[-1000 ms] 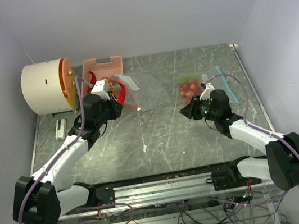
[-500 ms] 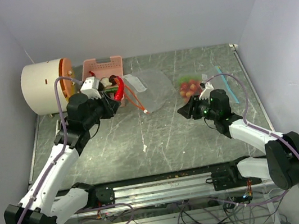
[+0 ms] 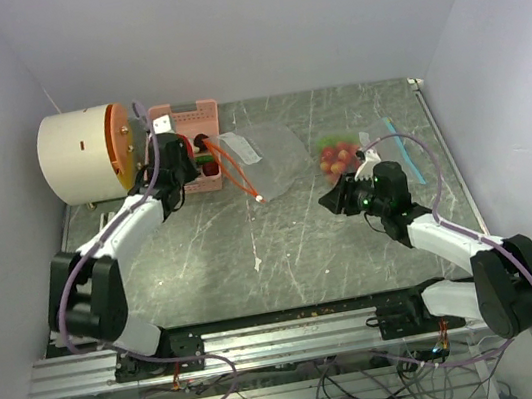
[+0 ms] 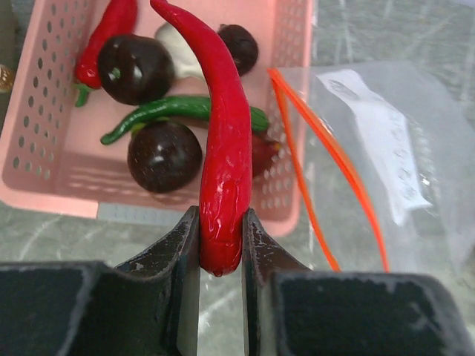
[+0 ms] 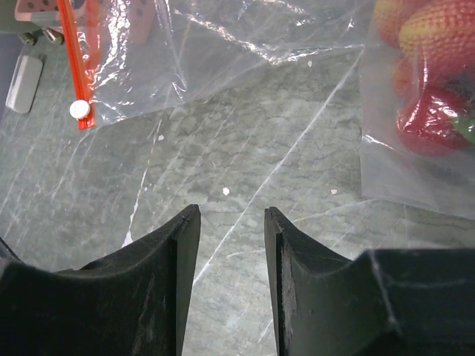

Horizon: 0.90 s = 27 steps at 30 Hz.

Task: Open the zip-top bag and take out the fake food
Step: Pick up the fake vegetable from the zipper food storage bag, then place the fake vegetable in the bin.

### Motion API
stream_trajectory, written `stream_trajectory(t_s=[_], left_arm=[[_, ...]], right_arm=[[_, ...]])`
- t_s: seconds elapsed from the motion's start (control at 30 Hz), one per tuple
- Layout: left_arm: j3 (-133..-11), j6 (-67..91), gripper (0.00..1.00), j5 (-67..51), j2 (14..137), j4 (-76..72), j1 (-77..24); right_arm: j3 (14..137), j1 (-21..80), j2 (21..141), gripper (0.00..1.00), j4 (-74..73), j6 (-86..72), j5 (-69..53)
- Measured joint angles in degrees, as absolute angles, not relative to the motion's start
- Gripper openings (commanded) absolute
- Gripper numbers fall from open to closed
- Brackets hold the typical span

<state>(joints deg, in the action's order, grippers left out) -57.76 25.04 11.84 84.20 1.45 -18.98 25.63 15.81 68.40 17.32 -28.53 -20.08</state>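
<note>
Bag [image 4: 386,148] adjoins basket [image 4: 44,170] beyond gripped red pepper [image 4: 226,148].

Robot test cell in a laboratory

A left arm [image 3: 115,238] and a right arm [image 3: 444,234], white and black, are bolted to an aluminium rail [image 3: 268,341] at the near edge of a marbled grey tabletop [image 3: 295,256], boxed in by plain white panels [image 3: 218,25], loose cables [image 3: 357,388] trailing below.

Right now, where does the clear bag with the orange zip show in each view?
Top external: clear bag at centre-back, just right of the pink basket.
Left wrist: right half, beside the basket.
Right wrist: upper left, a pink basket corner at the top-left edge.
Shared landmark: the pink basket.
</note>
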Motion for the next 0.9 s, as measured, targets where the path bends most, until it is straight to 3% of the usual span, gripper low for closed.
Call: stream_trajectory(t_s=[0.07, 0.1, 0.13, 0.2, 0.23, 0.47, 0.57, 0.8, 0.9], left_arm=[[-59.6, 24.6, 0.16, 12.9, 88.1, 0.7, -18.3], [-60.9, 24.3, 0.25, 13.2, 90.0, 0.3, -18.0], [-62.7, 24.0, 0.38, 13.2, 92.4, -0.1, -17.5], [-65.9, 23.5, 0.75, 13.0, 95.9, -0.4, -16.4], [-67.4, 23.2, 0.98, 12.6, 97.4, -0.4, -15.9], [-61.9, 23.6, 0.99, 8.7, 93.4, -5.3, -14.8], [-54.8, 24.3, 0.99, 8.6, 87.0, -7.6, -16.9], [-35.9, 28.0, 0.99, 8.5, 69.3, -13.2, -25.6], [-30.2, 29.8, 0.99, 8.8, 64.2, -13.5, -26.0]], right_arm=[[25.6, 15.8, 68.5, 0.40, 17.1, -28.4, -19.9], [25.6, 15.8, 68.6, 0.40, 17.1, -28.3, -19.8], [25.6, 15.8, 68.8, 0.39, 17.0, -28.2, -19.7], [25.6, 15.8, 69.2, 0.39, 16.7, -28.0, -19.5], [25.6, 15.8, 69.3, 0.39, 16.4, -27.9, -19.4], [25.6, 15.8, 69.7, 0.40, 16.0, -27.3, -18.4], [25.6, 15.8, 70.3, 0.49, 16.1, -27.3, -18.7], [30.2, 19.9, 73.3, 0.86, 13.9, -26.0, -16.6], [38.2, 28.3, 76.2, 0.90, 11.4, -23.8, -10.7]])
